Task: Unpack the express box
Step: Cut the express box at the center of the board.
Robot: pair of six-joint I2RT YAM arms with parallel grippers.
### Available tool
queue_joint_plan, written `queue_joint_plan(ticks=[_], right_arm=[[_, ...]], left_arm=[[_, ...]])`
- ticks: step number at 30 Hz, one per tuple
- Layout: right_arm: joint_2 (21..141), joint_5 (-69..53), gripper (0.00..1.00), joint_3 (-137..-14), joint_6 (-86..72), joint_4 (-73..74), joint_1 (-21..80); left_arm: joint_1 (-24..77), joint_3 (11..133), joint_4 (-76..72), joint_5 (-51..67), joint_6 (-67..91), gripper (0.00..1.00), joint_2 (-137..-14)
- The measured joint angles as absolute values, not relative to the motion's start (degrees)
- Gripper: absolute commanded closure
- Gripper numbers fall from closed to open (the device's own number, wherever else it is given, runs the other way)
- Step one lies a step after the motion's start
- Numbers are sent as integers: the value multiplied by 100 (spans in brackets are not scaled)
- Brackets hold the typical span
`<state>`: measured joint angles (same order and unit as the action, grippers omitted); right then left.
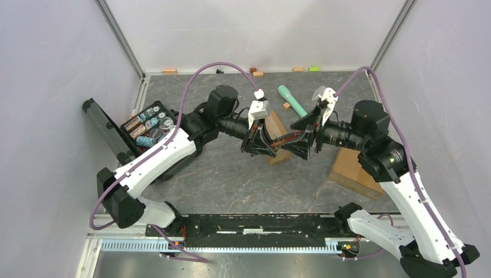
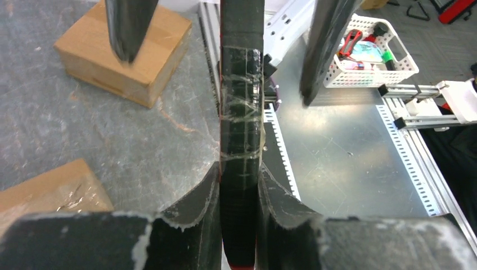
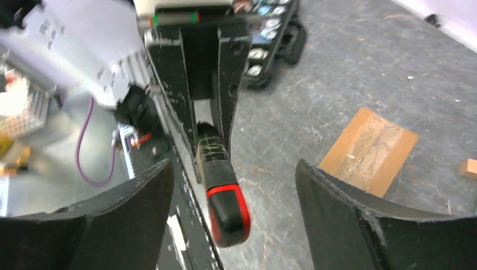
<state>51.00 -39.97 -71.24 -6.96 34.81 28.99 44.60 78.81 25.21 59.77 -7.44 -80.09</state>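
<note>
Left wrist view: left gripper is clamping one black tape-wrapped red-ended tool. Right gripper is sitting wide open around its red end, gripping nothing. Two brown cardboard boxes are lying on the grey table, one under the grippers.

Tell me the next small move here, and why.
Probably draw the right hand straight back, off the red-tipped tool. The left hand is clamped on that tool, while the right hand's fingers stand wide on either side of it without touching, so the handover looks complete.
</note>
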Motion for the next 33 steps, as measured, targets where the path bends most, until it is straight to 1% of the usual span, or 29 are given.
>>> queue_joint_plan(ticks=[1, 6, 9, 12, 15, 19, 23, 27, 30, 33], right_arm=[[5118, -3802, 2, -7124, -779, 3317, 2897], [5433, -3168, 2, -7190, -1199, 2276, 2886], [5935, -3127, 2, -7496, -1542, 1535, 2834], [6283, -3208, 2, -7472, -2023, 690, 2770], [6324, -3203, 2, -7212, -2436, 60, 2733], [6261, -3356, 8, -6855, -2871, -674, 2724], [6252, -3642, 15, -6593, -3280, -1295, 2724], [6219, -3758, 24, -6464, -3481, -1490, 2775], [6219, -3780, 29, -6464, -3472, -1496, 2875], [6219, -3778, 40, -6464, -3441, -1433, 2995]], left_arm=[[4377, 7787, 2327, 6025, -600, 98, -7996], [3634, 7006, 751, 6305, 596, 98, -7846], [3297, 6869, 10, 6340, 1229, 98, -7828], [3188, 6858, -908, 6381, 1990, 98, -7828], [3162, 6775, -2351, 6495, 3146, 98, -7883], [3162, 6707, -4195, 6657, 4624, 98, -8162], [3170, 6707, -5162, 6788, 5518, 98, -8468], [3260, 6707, -5271, 6858, 5710, 98, -8562], [3376, 6709, -5116, 6923, 5666, 98, -8571], [3468, 6711, -4895, 6941, 5513, 98, -8573]])
